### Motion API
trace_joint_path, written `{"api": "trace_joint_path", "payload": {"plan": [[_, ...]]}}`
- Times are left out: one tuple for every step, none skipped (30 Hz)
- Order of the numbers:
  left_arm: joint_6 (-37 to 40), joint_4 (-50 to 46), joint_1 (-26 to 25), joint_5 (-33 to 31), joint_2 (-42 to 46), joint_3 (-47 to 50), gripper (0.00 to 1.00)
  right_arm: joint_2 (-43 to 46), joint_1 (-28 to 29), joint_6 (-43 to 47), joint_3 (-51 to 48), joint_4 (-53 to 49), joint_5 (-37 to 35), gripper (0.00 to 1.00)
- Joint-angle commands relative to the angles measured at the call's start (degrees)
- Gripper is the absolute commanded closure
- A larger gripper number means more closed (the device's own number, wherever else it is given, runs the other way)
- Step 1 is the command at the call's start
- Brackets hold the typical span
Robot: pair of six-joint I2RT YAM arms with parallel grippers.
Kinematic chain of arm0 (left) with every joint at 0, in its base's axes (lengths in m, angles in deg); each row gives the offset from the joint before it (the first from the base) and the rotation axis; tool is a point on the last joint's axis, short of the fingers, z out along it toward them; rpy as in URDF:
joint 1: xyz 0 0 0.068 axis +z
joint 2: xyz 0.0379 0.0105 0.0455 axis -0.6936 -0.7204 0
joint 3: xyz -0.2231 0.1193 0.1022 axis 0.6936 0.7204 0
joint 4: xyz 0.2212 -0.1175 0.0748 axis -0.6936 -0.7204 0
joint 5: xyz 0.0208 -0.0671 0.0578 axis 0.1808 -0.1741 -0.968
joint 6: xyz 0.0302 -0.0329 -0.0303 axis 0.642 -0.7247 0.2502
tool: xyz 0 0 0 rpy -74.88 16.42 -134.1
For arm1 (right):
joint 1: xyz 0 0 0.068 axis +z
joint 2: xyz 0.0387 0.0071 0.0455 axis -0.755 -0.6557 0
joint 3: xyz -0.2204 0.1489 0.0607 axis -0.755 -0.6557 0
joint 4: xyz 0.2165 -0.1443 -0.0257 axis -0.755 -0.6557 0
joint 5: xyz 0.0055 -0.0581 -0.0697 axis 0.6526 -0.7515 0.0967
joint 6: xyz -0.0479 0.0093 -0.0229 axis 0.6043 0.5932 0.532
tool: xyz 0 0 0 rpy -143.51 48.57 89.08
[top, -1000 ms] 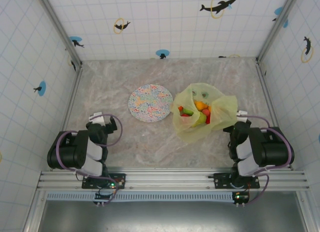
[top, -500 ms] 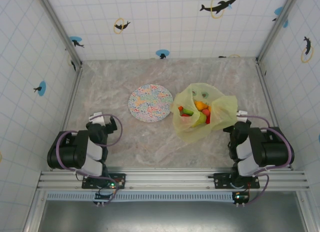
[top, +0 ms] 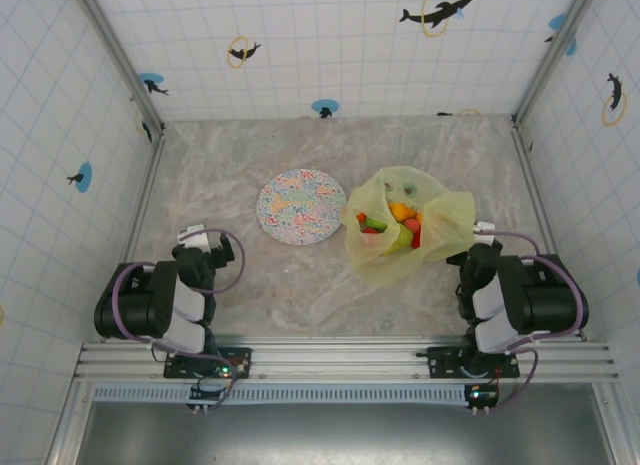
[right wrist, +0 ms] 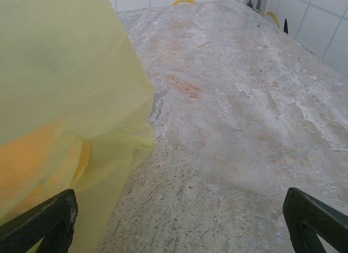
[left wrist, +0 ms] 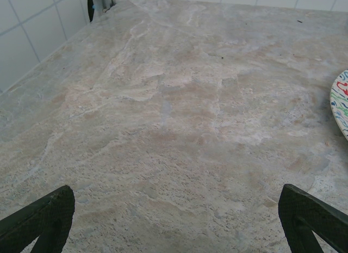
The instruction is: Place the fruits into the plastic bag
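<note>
The yellow-green plastic bag (top: 405,225) lies right of the table's centre with its mouth open toward the top camera. Several fruits (top: 396,223) sit inside it: orange, green and red pieces. In the right wrist view the bag (right wrist: 60,100) rises at the left, and an orange shape glows through its film low down. My right gripper (right wrist: 178,226) is open over bare table just right of the bag, with nothing between its fingertips (right wrist: 315,223). My left gripper (left wrist: 176,226) is open too and holds nothing. Both arms rest folded at the near edge: the left gripper (top: 208,247) and the right gripper (top: 478,249).
A round multicoloured patterned plate (top: 300,206) lies left of the bag with nothing on it; its rim (left wrist: 341,103) shows at the right edge of the left wrist view. Tiled walls with metal corner posts enclose the marble table (top: 230,165).
</note>
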Motion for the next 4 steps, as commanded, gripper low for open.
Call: {"api": "trace_joint_path", "payload": {"plan": [[-0.69, 1.75, 0.36, 0.83, -0.44, 0.28, 0.02, 0.25, 0.28, 0.27, -1.43, 1.14, -0.90, 0.01], [-0.67, 1.74, 0.37, 0.83, -0.40, 0.24, 0.02, 0.32, 0.29, 0.27, -1.37, 1.10, -0.90, 0.01], [-0.67, 1.81, 0.36, 0.83, -0.38, 0.32, 0.02, 0.32, 0.29, 0.27, -1.42, 1.12, -0.86, 0.01], [-0.69, 1.88, 0.31, 0.83, -0.44, 0.31, 0.02, 0.30, 0.29, 0.27, -1.42, 1.17, -0.90, 0.01]]}}
